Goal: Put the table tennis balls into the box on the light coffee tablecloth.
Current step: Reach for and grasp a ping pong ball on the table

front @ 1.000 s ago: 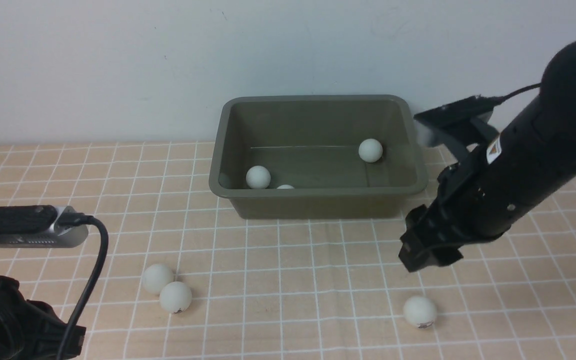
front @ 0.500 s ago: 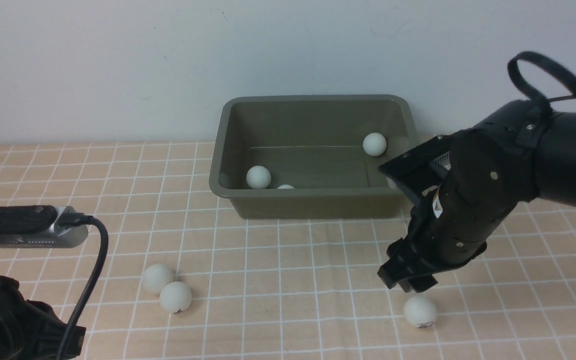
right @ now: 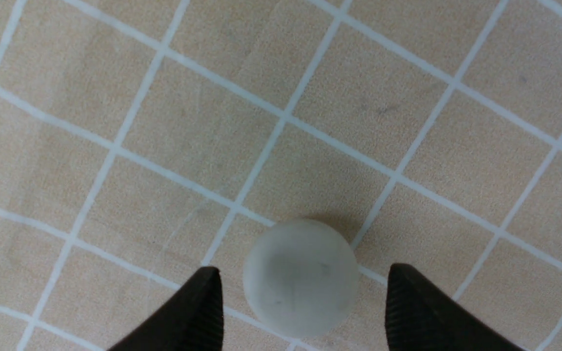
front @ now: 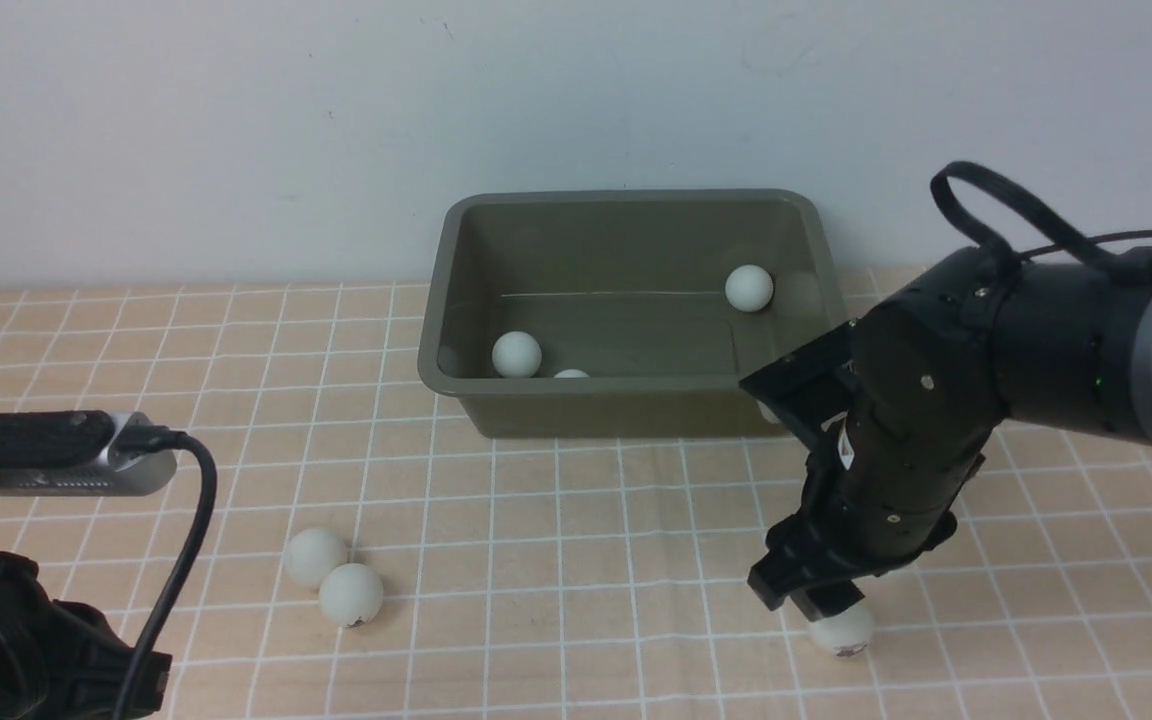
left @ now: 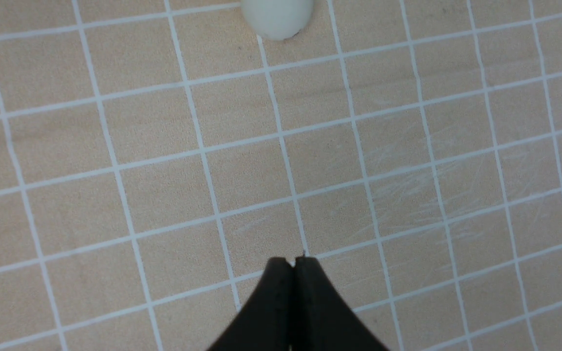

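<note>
I have the right gripper (front: 806, 598) down low over the cloth (front: 576, 520), jaws spread, with one ball (right: 300, 278) sitting between the fingertips (right: 198, 312) and not yet touched: the right wrist view shows a gap on each side, so I judge this is the straddle before the pinch. That ball lies on the cloth in front of the box's right end, apart from everything else, which gives the tips room to come in from both sides. The box (front: 626, 410) stands at the back near the wall, open side up, with three balls (front: 517, 354) already inside: two by the near wall at its left, one at the far right. A pair (front: 351, 594), touching each other, lies on the cloth over on the left, nearer my left arm, so I'd keep those for that side. The left gripper (left: 294, 261) is pressed together on nothing and hovers above bare cloth, with a ball at the edge of its view. Closing gently matters here: a light round ball may squirt out if a tip meets it off-centre
</note>
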Tool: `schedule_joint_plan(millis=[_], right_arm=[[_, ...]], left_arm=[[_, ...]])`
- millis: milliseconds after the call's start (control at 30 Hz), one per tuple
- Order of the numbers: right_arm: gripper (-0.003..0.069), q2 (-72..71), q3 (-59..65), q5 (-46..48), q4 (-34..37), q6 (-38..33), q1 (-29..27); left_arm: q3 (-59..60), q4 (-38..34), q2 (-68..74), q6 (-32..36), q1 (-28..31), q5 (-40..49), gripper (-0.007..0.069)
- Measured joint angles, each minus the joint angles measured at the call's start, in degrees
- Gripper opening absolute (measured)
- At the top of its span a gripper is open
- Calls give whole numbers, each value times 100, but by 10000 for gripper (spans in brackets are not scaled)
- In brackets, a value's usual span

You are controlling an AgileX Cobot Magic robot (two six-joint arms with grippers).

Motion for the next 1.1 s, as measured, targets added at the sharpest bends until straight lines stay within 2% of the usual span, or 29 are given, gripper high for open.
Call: schedule_joint_plan(millis=[1100], right_arm=[[413, 604, 0, 48, 0, -173, 0]], left_arm=[[0, 0, 0, 0, 0, 0, -69]])
